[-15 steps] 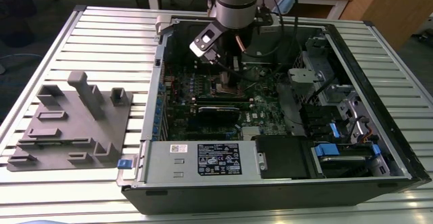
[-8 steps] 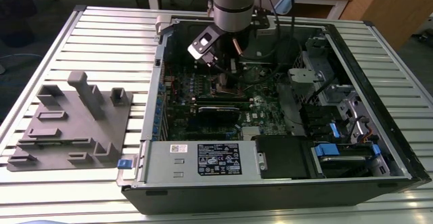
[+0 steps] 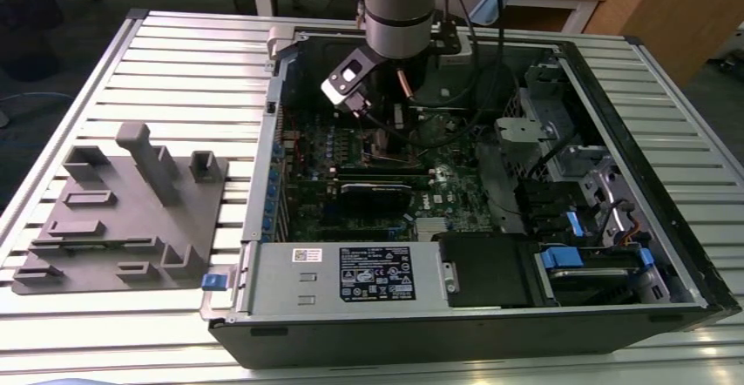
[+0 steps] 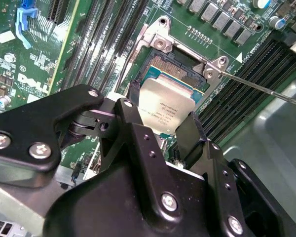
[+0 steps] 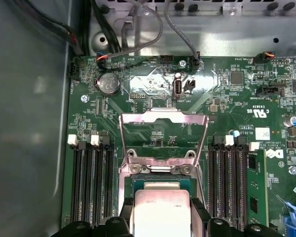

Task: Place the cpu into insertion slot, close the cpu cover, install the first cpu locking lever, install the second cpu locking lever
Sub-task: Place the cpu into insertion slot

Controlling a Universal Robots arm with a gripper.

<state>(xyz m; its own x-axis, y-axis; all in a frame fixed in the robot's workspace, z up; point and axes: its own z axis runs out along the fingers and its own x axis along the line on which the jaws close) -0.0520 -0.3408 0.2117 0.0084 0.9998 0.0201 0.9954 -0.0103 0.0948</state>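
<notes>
The pincer is clamped on the cpu, one black finger on each of two opposite edges, the pale metal top facing up between them. The chip sits directly over the insertion slot, whose far strip of contact field is uncovered beyond the chip's edge. I cannot tell whether the chip hangs just above the contacts or touches them.

Beyond the slot, in the first wrist view, the cpu cover stands raised on its hinge, and the green circuit board shows through its square window. In the second wrist view a thin steel rod that I take for one locking lever sticks out free from the socket corner, not latched. Rows of black memory slots flank the socket on both sides.

By my reading the first step is in hand and not finished: the chip is at the slot but gripped, the cover is not closed, and neither lever is installed.

The pincer's own body hides the near half of the chip and socket in both wrist views, and the other lever is hard to pick out. In the exterior view the arm reaches down into the open computer case on the slatted tabletop, with a grey fixture block at the exterior view's left; there the socket lies among cables, too small to read
</notes>
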